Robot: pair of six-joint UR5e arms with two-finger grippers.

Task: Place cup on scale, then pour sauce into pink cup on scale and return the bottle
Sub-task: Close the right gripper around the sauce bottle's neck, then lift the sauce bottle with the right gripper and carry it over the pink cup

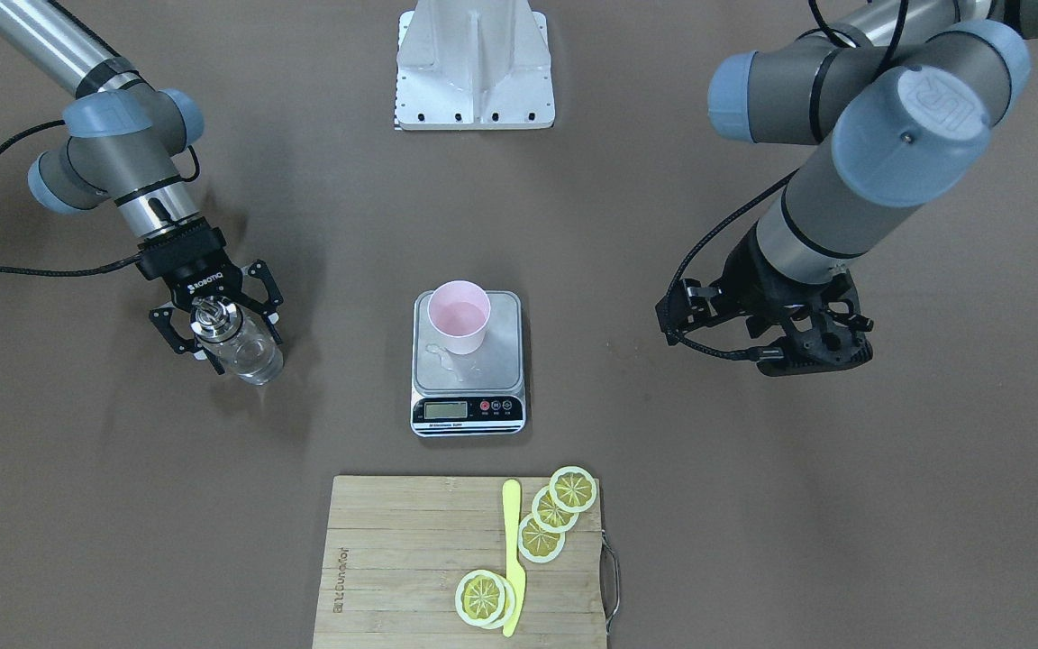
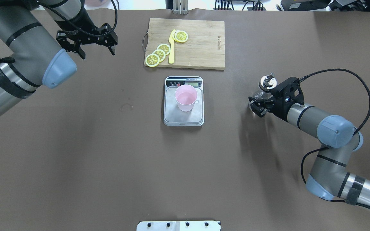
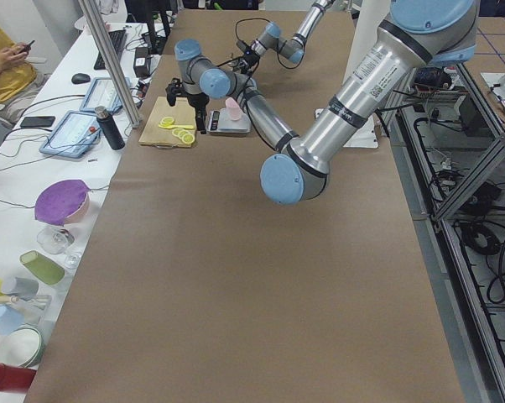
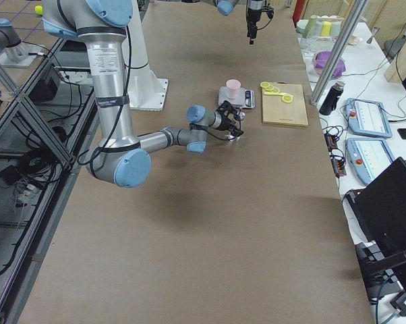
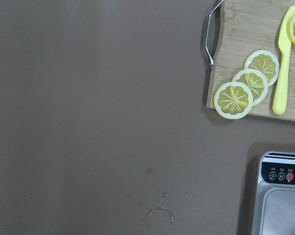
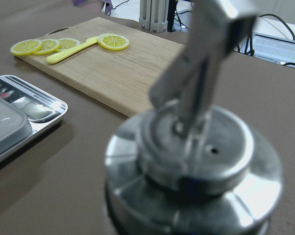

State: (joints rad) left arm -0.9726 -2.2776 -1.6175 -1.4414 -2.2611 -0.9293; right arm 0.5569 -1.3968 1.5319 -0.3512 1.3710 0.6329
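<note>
The pale pink cup [image 1: 459,315] stands upright on the scale's steel platform [image 1: 501,361], with clear liquid in it and a few spilled drops [image 1: 451,361] beside it. It also shows in the overhead view [image 2: 186,98]. The glass bottle [image 1: 244,347] with its metal pourer cap [image 2: 267,82] is upright, well to the robot's right of the scale. My right gripper [image 1: 229,347] is closing on the bottle's body. The right wrist view shows the cap [image 6: 196,161] up close. My left gripper [image 2: 98,54] is open and empty, high near the cutting board.
A bamboo cutting board [image 1: 411,559] with lemon slices [image 1: 555,509] and a yellow knife [image 1: 512,559] lies beyond the scale. A wet ring mark [image 2: 126,107] is on the brown table, to the left of the scale. The white robot base plate [image 1: 476,63] is at the near edge.
</note>
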